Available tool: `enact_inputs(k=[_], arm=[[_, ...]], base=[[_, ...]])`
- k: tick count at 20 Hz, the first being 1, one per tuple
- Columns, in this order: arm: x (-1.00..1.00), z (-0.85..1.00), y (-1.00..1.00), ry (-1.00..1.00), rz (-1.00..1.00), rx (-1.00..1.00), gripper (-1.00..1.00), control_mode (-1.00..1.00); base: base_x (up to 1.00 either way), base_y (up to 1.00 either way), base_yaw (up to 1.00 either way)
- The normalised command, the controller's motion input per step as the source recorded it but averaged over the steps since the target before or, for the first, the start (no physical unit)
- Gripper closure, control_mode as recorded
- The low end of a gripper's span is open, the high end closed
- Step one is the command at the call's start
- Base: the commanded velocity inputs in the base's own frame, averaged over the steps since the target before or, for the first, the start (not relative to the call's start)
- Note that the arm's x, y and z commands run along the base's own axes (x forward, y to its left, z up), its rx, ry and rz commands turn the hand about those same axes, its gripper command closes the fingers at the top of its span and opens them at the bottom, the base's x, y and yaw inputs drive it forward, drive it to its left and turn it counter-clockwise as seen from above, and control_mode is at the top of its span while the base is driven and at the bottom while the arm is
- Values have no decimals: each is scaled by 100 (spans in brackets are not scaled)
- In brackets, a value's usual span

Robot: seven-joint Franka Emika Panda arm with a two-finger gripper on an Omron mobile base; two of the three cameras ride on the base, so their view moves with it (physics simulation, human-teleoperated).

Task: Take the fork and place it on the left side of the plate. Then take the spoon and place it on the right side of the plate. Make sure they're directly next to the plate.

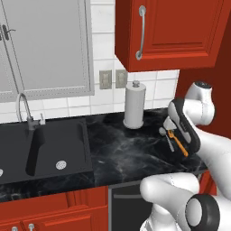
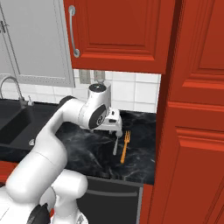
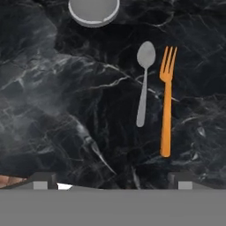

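Note:
The orange fork (image 3: 167,101) lies on the black marble counter (image 3: 66,110) with its tines toward the wall. Parallel and close on its left is the grey spoon (image 3: 143,84). Both also show in the base views: fork (image 1: 179,144) (image 2: 125,146), spoon (image 1: 166,135) (image 2: 115,146). My gripper (image 3: 111,178) (image 2: 115,128) hovers open over the counter, nothing between its fingertips (image 3: 42,178), with the two pieces ahead and to the right. The plate is hidden. I cannot tell what the reddish-brown sliver (image 3: 9,179) at the hand view's bottom left is.
A paper towel roll (image 1: 134,104) stands on its round base (image 3: 93,11) by the wall, just behind the cutlery. The black sink (image 1: 45,149) and faucet (image 1: 25,110) lie to the left. A tall red cabinet (image 2: 192,131) walls the counter's right end, with upper cabinets (image 1: 171,31) overhead.

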Motion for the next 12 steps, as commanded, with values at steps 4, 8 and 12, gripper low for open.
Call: enact_inputs(k=[4,8,12], arm=[[7,-42,-25,9,-2,0,-100,-100],[25,-47,-10,12,-7,-2,-100,-100],[26,-27,-24,11,-8,0,-100,-100]], base=[[0,0,0],[0,0,0],[0,0,0]])
